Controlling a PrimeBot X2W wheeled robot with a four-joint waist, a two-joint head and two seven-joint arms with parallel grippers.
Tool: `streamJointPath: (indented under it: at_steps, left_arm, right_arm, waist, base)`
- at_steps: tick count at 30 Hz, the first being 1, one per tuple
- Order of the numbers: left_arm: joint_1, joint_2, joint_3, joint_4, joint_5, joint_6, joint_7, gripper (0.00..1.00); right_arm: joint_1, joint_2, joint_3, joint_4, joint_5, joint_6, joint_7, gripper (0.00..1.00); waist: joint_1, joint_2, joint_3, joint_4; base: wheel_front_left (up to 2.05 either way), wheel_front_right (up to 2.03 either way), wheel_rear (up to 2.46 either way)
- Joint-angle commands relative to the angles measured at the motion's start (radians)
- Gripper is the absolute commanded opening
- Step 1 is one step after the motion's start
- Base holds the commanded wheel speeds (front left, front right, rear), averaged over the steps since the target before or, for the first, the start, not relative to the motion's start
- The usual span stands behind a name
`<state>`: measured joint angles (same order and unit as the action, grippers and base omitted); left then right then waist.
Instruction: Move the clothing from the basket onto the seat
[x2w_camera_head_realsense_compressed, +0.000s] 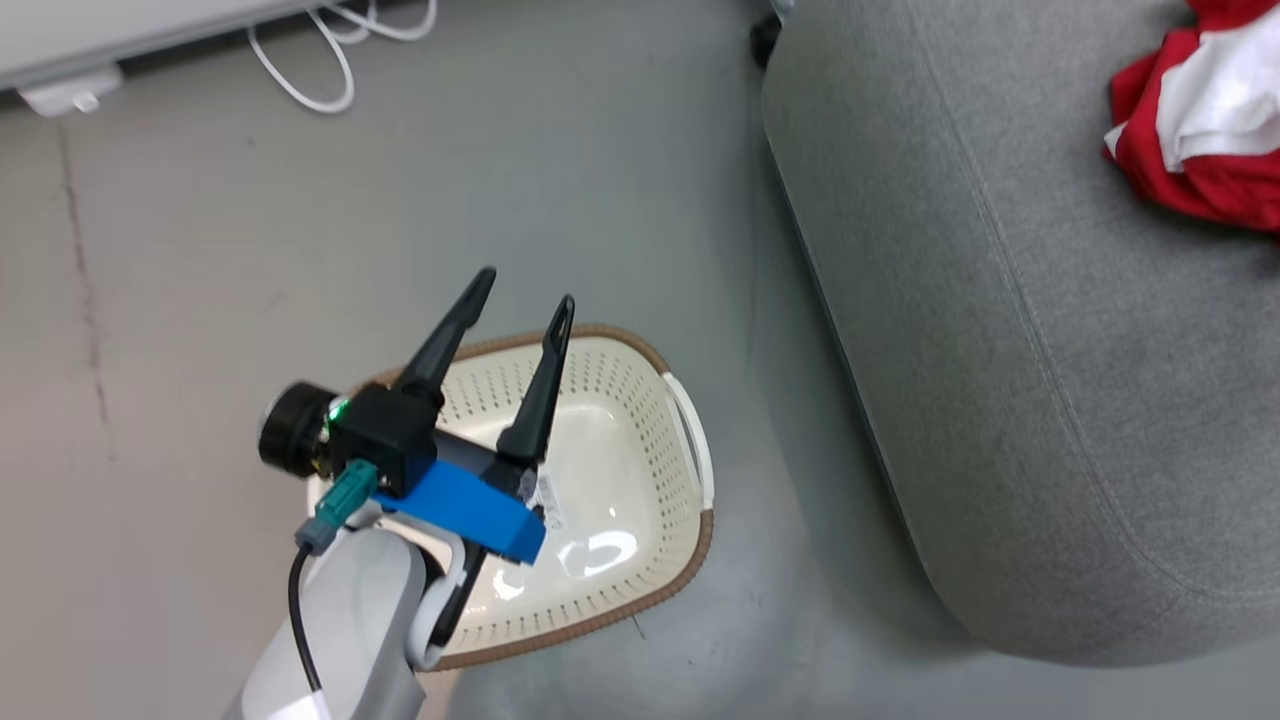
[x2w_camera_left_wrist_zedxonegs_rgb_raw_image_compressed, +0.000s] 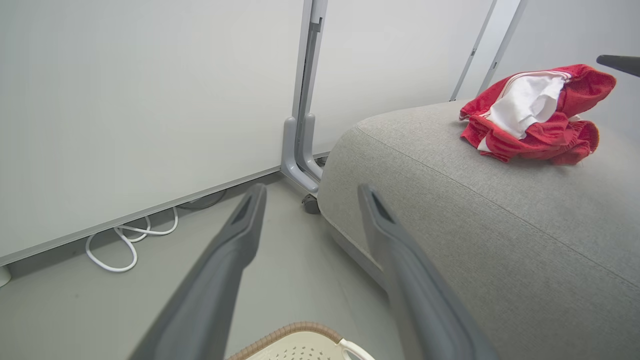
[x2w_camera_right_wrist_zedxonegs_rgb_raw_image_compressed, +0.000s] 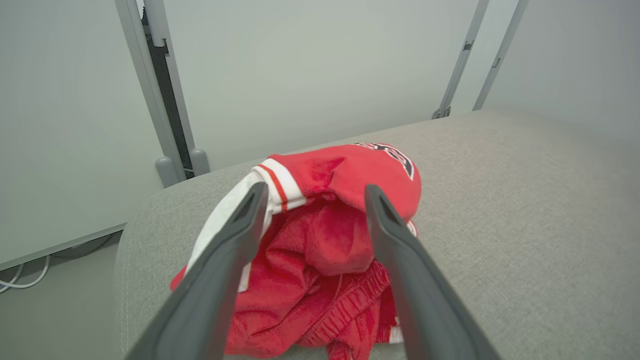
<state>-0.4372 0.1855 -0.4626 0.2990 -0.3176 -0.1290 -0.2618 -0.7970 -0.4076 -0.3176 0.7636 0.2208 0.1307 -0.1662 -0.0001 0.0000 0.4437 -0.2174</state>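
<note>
The clothing (x2w_camera_head_realsense_compressed: 1200, 130), a crumpled red bundle with white parts, lies on the light-grey seat (x2w_camera_head_realsense_compressed: 1000, 350) at the upper right. In the right wrist view my right gripper (x2w_camera_right_wrist_zedxonegs_rgb_raw_image_compressed: 316, 192) is open just above the clothing (x2w_camera_right_wrist_zedxonegs_rgb_raw_image_compressed: 340, 240); a red jersey with a white striped sleeve and a dark number lies on top, resting on the seat (x2w_camera_right_wrist_zedxonegs_rgb_raw_image_compressed: 525, 200). My left gripper (x2w_camera_head_realsense_compressed: 525, 292) hangs open over the cream basket (x2w_camera_head_realsense_compressed: 690, 560) on the floor, and the basket's bottom shows bare. From the left wrist, the left gripper (x2w_camera_left_wrist_zedxonegs_rgb_raw_image_compressed: 311, 192) points toward the partition's foot by the seat (x2w_camera_left_wrist_zedxonegs_rgb_raw_image_compressed: 475, 210), with the clothing (x2w_camera_left_wrist_zedxonegs_rgb_raw_image_compressed: 535, 120) off to the upper right.
The basket stands on grey floor just left of the seat's front corner. White cables (x2w_camera_head_realsense_compressed: 320, 60) lie along a pale partition wall, whose grey foot with a caster (x2w_camera_left_wrist_zedxonegs_rgb_raw_image_compressed: 300, 160) stands by the seat's far corner. A dark finger (x2w_camera_left_wrist_zedxonegs_rgb_raw_image_compressed: 620, 62) of the right gripper shows above the clothing.
</note>
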Motion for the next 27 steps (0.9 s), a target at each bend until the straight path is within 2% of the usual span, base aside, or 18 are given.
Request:
streamJointPath:
  at_steps: [1,10,19,27]
  left_arm:
    - [0.022,-0.006,0.009,0.007,-0.007,-0.003,-0.005,1.00]
    - [0.131,-0.044,0.061,0.025,-0.024,-0.003,-0.005,1.00]
    - [0.233,-0.059,0.127,0.025,-0.041,-0.003,-0.005,1.00]
    - [0.280,-0.070,0.190,0.036,-0.034,-0.003,-0.005,1.00]
  right_arm:
    - [0.038,0.011,0.004,-0.015,-0.006,0.000,0.007,1.00]
    - [0.285,0.085,-0.011,-0.256,-0.042,0.000,0.073,1.00]
    - [0.550,0.222,-0.013,-0.551,-0.092,0.000,0.156,1.00]
    - [0.699,0.325,0.003,-0.703,-0.095,0.000,0.185,1.00]
  waist:
    - [0.0001,0.0000,-0.054,0.024]
    - [0.0001,0.0000,-0.205,0.092]
    - [0.0001,0.0000,-0.320,0.156]
    - [0.0001,0.0000,-0.371,0.212]
  base:
    - [0.00,0.00,0.00]
    - [0.00,0.00,0.00]
    - [0.00,0.00,0.00]
    - [0.00,0.00,0.00]
